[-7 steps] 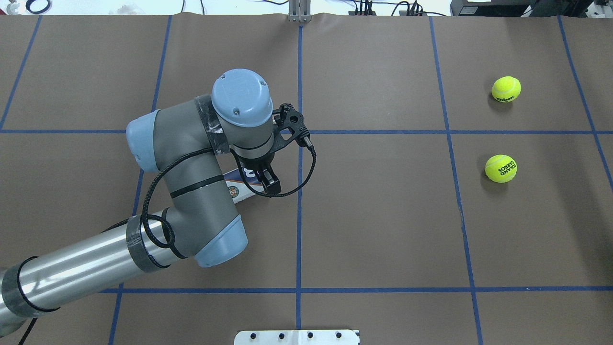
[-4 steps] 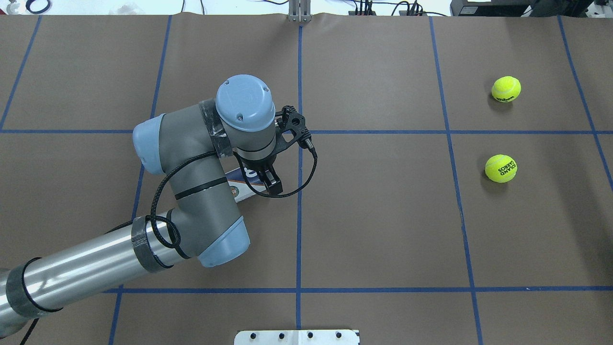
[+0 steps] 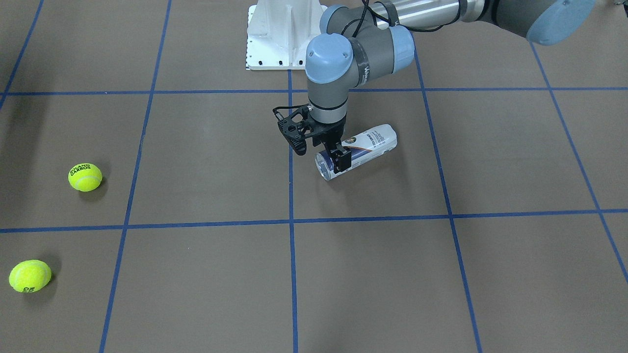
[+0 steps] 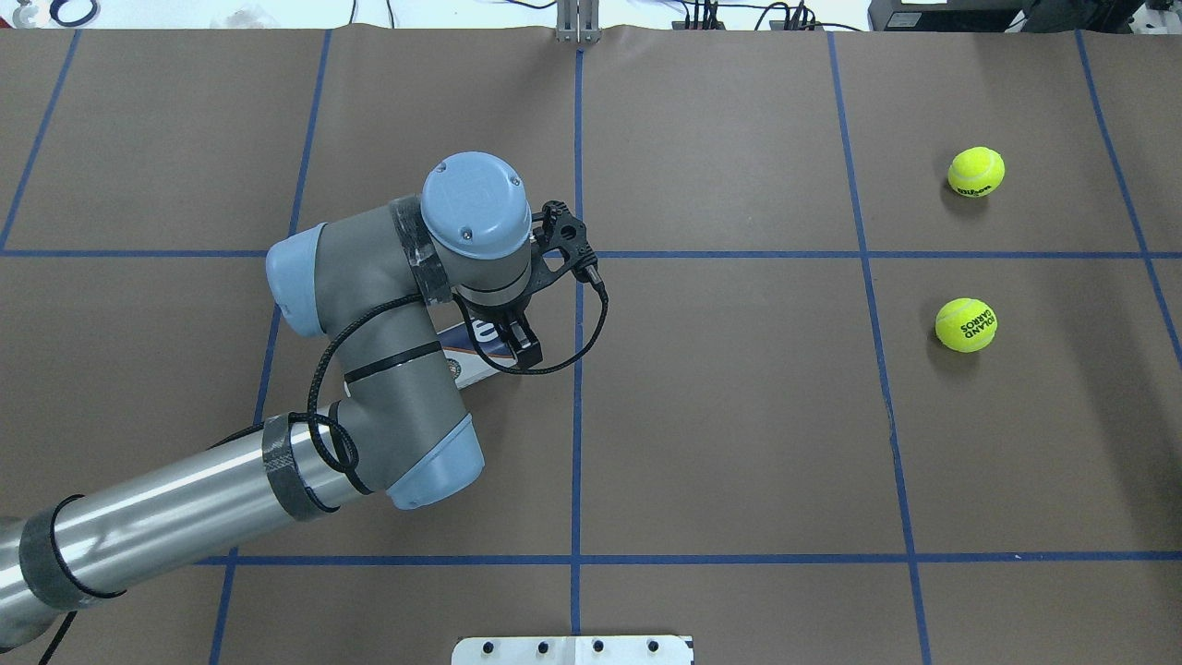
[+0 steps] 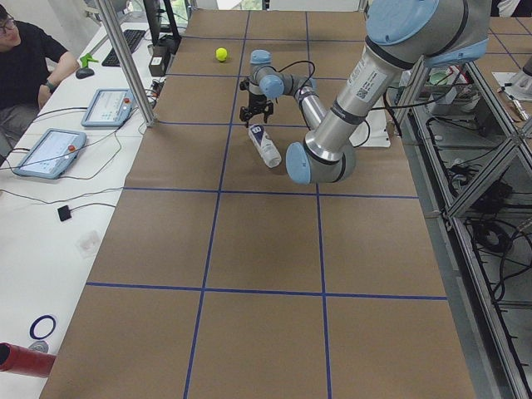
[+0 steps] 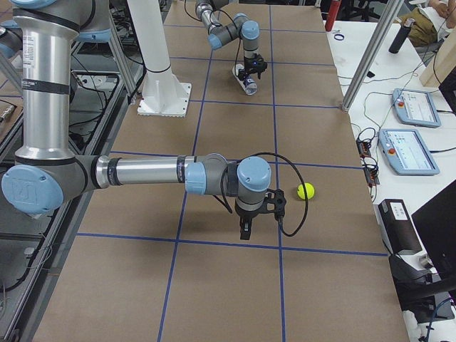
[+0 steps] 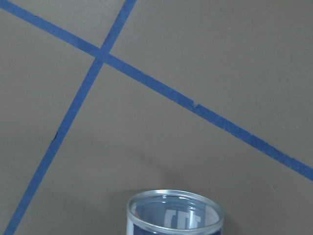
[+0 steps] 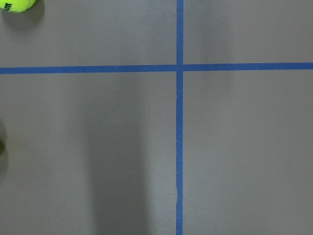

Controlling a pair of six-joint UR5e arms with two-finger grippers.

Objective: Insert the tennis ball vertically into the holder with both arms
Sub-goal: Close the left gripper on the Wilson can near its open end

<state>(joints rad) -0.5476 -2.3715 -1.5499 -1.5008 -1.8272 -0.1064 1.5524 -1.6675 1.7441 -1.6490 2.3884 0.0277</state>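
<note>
The holder [image 3: 365,143], a clear can with a white and navy label, lies on its side near the table's middle. My left gripper [image 3: 337,159] points down over its open end, with its jaws apart above the can. The overhead view shows the gripper [image 4: 519,346] above the holder [image 4: 459,362], which the arm mostly hides. The left wrist view shows only the holder's open rim [image 7: 175,211]. Two tennis balls [image 4: 976,172] [image 4: 966,324] lie far right, and both show in the front view [image 3: 30,276] [image 3: 85,177]. My right gripper [image 6: 244,229] hangs low near one ball [image 6: 306,191]; I cannot tell its state.
Blue tape lines grid the brown table cover [image 4: 739,416]. The white robot base [image 3: 274,39] stands at the robot's edge. Operators' tablets [image 5: 46,151] lie on the side bench beyond the far edge.
My left arm's elbow and wrist have shifted slightly right and nearer, and the gripper has shifted a little over the holder's open end. The holder and balls have not moved.
</note>
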